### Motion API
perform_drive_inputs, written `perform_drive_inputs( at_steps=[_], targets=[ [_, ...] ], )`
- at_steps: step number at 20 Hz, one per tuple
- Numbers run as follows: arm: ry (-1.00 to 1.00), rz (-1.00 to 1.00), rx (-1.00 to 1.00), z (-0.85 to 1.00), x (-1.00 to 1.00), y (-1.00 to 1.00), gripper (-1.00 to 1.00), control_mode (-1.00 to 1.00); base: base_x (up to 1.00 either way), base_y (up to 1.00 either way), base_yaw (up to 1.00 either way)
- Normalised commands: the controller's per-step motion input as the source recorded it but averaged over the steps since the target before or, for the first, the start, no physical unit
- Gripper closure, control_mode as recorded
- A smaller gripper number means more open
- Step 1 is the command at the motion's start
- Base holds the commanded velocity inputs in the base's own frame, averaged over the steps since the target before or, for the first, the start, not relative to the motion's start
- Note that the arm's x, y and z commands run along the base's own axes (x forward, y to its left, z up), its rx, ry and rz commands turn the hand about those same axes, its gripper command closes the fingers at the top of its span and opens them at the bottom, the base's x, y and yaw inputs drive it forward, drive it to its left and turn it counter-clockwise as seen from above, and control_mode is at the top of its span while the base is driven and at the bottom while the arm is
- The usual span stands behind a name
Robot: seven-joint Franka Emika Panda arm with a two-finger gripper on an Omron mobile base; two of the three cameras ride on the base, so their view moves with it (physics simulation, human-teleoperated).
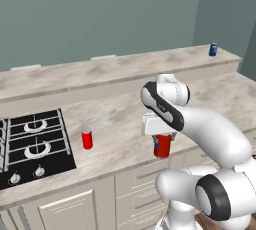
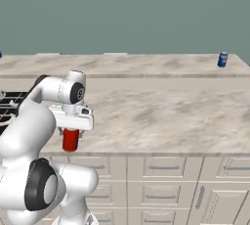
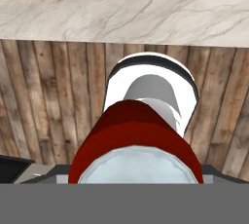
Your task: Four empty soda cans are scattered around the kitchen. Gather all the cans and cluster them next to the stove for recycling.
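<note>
Gripper (image 1: 162,136) is down at the front edge of the counter (image 1: 120,119), jaws clamped on a red can (image 1: 162,145), which hangs upright under the white hand. From the right base cam, same story: gripper (image 2: 72,132) w/ the held red can (image 2: 71,139) just off the counter's front lip, in front of the drawer fronts (image 2: 161,170). Whether the can's base touches anything, can't tell. Hand cam looks straight down the can: silvery top and red wall (image 3: 136,140) fill the lower middle, marble counter (image 3: 121,4) across the top, wood-plank floor (image 3: 48,101) below it.

Second red can (image 1: 87,138) stands upright on the counter, just right of the stove (image 1: 35,144), nr its front right corner but apart from it. Stove sits at the left end of the counter, black grates, silver burners, knobs along its front edge; in the right base cam a sliver of it (image 2: 7,104) shows behind the arm.

Blue can w/ white band (image 1: 213,49) stands upright on the raised back ledge, far right end, well apart from everything else. Right base cam has it (image 2: 222,59) nr the ledge's right corner.
</note>
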Motion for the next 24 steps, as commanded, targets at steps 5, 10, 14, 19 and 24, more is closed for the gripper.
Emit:
perform_drive_inputs(
  at_steps=[5,10,14,19,24],
  targets=[
    [0.0,0.0,0.0,0.0,0.0,0.0,1.0,1.0,0.0,0.23,0.11],
    [0.0,0.0,0.0,0.0,0.0,0.0,1.0,1.0,-0.01,0.04,0.04],
    [0.0,0.0,0.0,0.0,0.0,0.0,1.0,1.0,0.0,0.01,0.01],
    [0.0,0.0,0.0,0.0,0.0,0.0,1.0,1.0,0.0,0.0,0.0],
    [0.0,0.0,0.0,0.0,0.0,0.0,1.0,1.0,0.01,0.04,0.0]
  ],
)
